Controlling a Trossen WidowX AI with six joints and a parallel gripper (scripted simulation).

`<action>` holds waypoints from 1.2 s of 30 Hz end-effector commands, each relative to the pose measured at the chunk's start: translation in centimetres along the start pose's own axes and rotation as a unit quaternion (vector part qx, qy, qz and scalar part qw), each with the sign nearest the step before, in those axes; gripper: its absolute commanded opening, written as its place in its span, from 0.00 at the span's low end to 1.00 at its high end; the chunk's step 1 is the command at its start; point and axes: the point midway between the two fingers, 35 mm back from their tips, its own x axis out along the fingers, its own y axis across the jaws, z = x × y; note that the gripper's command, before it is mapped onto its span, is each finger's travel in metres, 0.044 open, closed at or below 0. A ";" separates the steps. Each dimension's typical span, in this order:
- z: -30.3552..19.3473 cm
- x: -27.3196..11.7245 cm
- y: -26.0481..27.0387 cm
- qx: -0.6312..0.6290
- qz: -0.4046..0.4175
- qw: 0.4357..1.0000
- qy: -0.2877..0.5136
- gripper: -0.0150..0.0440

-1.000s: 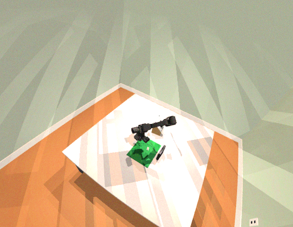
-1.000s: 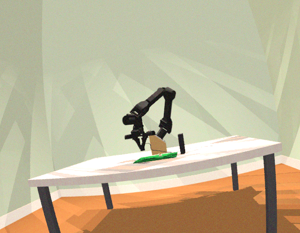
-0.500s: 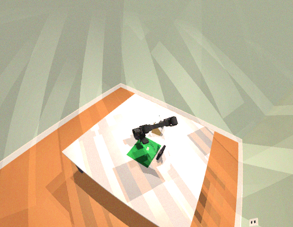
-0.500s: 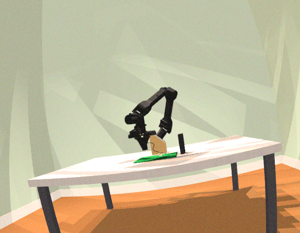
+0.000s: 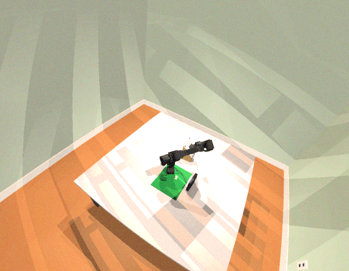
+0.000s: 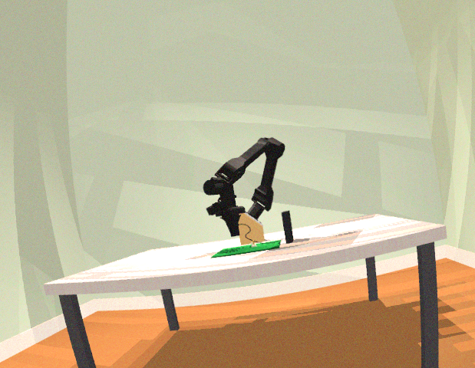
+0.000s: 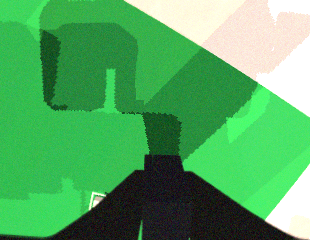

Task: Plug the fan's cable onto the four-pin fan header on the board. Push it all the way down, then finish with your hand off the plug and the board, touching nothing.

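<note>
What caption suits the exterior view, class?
Arm's pincer shut on the fan plug above the green board, black fan standing beside it.

The green board (image 5: 168,183) is lying flat on the tabletop (image 5: 133,163), the black fan (image 5: 191,181) standing upright just beside its edge.

Green board (image 5: 167,184), black arm (image 6: 245,174), black fan (image 5: 191,182) beside board, white table (image 6: 348,247), tan block (image 6: 251,229), plug (image 5: 175,176) looks black.
</note>
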 end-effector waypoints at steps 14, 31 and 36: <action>-2.2 0.1 1.2 0.291 -0.001 0.957 0.004 0.25; -4.3 0.2 2.3 0.557 -0.003 0.830 0.005 0.25; -4.9 0.2 2.6 0.627 -0.003 0.779 0.006 0.25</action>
